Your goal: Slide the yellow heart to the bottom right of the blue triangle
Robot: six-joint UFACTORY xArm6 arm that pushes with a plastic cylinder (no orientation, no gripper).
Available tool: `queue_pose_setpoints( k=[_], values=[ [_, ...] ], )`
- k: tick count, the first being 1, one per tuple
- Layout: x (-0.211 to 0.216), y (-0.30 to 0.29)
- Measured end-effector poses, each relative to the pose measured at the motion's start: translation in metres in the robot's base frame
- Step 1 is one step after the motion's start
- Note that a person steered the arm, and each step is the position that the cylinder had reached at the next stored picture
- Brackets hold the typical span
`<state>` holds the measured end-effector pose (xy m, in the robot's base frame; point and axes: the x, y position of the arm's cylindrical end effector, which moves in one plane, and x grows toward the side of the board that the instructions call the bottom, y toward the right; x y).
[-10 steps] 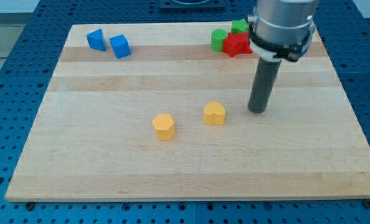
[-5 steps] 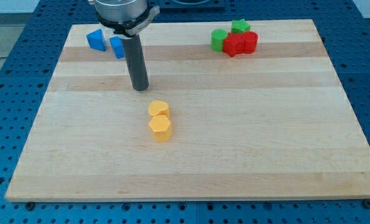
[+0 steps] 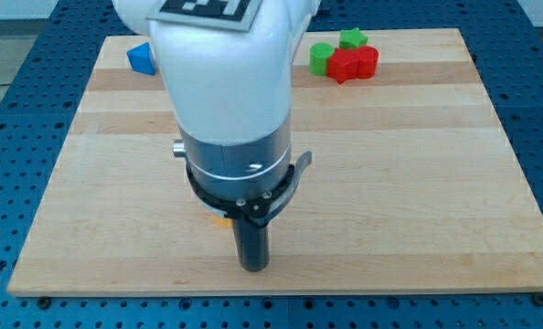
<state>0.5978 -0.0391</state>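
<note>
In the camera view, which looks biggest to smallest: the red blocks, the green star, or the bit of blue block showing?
1. Red blocks, two touching, counted together.
2. Blue block, partly hidden by the arm.
3. Green star.
The last two look close, so their order is unsure.

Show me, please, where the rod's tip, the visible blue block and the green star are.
my tip [image 3: 253, 268]: camera view, the rod's lower end.
blue block [image 3: 141, 58]: camera view, its top face.
green star [image 3: 351, 38]: camera view, its top face.

Wooden board [image 3: 418, 183] carries blue block [image 3: 141, 58]; green blocks [image 3: 322, 57]; red blocks [image 3: 354, 64].
</note>
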Motion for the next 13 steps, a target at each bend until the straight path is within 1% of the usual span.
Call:
queue_pose_setpoints(
  k=[1, 2, 4, 5, 6, 8, 9, 10, 11, 12, 13],
  values=[
    [-0.021, -0.025],
    [-0.042, -0.020],
    [-0.101, -0.020],
    [-0.120, -0.020],
    [-0.131, -0.020],
    [-0.132, -0.022],
    [-0.156, -0.040],
    [-0.176, -0.087],
    [-0.160, -0.084],
    [-0.155, -0.070],
    [-0.155, -0.114]
  ],
)
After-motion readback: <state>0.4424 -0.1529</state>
